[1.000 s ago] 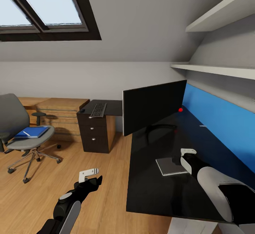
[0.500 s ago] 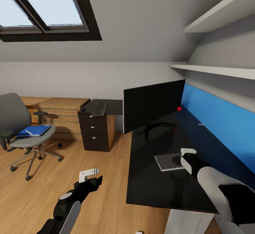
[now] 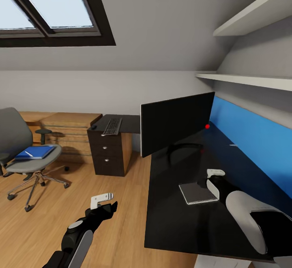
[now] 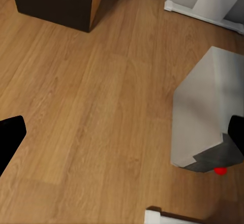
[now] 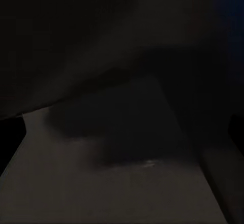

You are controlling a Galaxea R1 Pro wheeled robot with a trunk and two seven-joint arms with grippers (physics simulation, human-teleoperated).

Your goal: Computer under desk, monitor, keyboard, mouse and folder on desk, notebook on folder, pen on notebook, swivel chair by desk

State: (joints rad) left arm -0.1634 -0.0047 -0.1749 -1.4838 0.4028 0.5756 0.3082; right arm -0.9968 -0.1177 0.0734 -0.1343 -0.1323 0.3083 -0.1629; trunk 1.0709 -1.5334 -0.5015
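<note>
The monitor (image 3: pixel 174 124) stands on the black desk (image 3: pixel 170 227). A grey notebook (image 3: pixel 197 193) lies on the desk, and my open right gripper (image 3: pixel 208 178) hovers at its far edge; the right wrist view shows the notebook's surface (image 5: pixel 117 183) close up. On the desk's far wing lie the keyboard (image 3: pixel 112 125) and the mouse (image 3: pixel 94 126). The swivel chair (image 3: pixel 16 138) stands at the left, carrying the blue folder (image 3: pixel 35 152) with the pen (image 3: pixel 29 153) on top. My left gripper (image 3: pixel 106 203) hangs open over the floor. The computer (image 4: pixel 203 117) stands on the floor.
A black three-drawer unit (image 3: pixel 107 152) carries the desk's far wing. A light wooden drawer chest (image 3: pixel 67 132) stands behind the chair. Wall shelves (image 3: pixel 247 80) run above the blue back panel (image 3: pixel 251 138). Wooden floor (image 3: pixel 48 219) lies between the chair and the desk.
The whole picture has shifted slightly, so the camera moved. Both grippers keep the same pose, and the notebook, chair and folder stay where they were.
</note>
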